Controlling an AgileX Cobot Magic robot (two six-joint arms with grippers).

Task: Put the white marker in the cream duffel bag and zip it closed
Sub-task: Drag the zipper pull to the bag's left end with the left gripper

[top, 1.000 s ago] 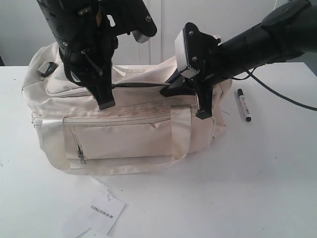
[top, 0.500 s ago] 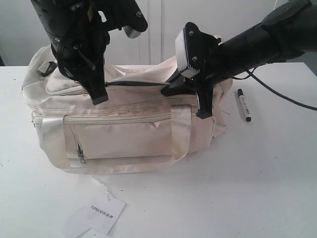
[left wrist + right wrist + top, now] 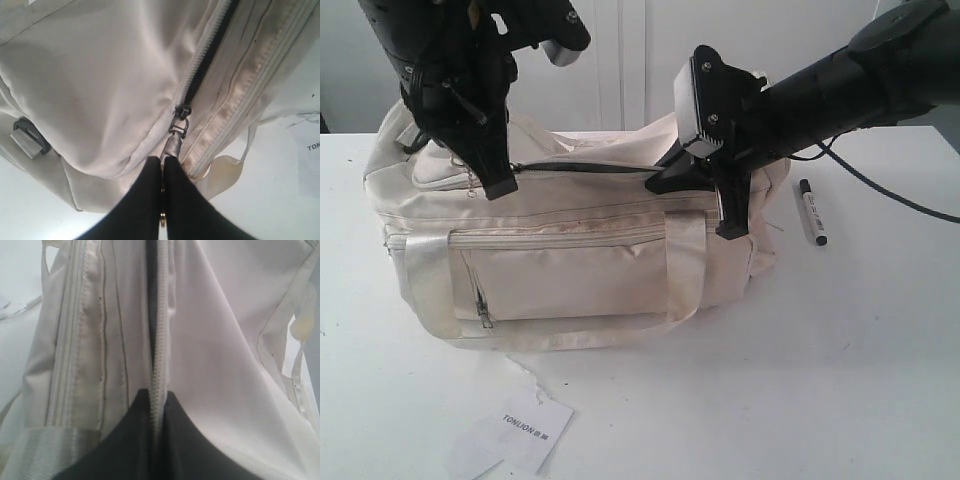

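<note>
The cream duffel bag lies on the white table, its top zip open along a dark slit. My left gripper is shut on the zip pull near the bag's left end. My right gripper is shut on the bag's zip edge near the right end, pinching the fabric there. The white marker lies on the table to the right of the bag, apart from both grippers.
A white paper tag with print lies on the table in front of the bag. A black cable runs from the right arm past the marker. The front strap handle hangs over the front pocket.
My left gripper has moved left along the bag top with the zip pull, and the open slit has grown longer. The right gripper and the marker have not moved.
</note>
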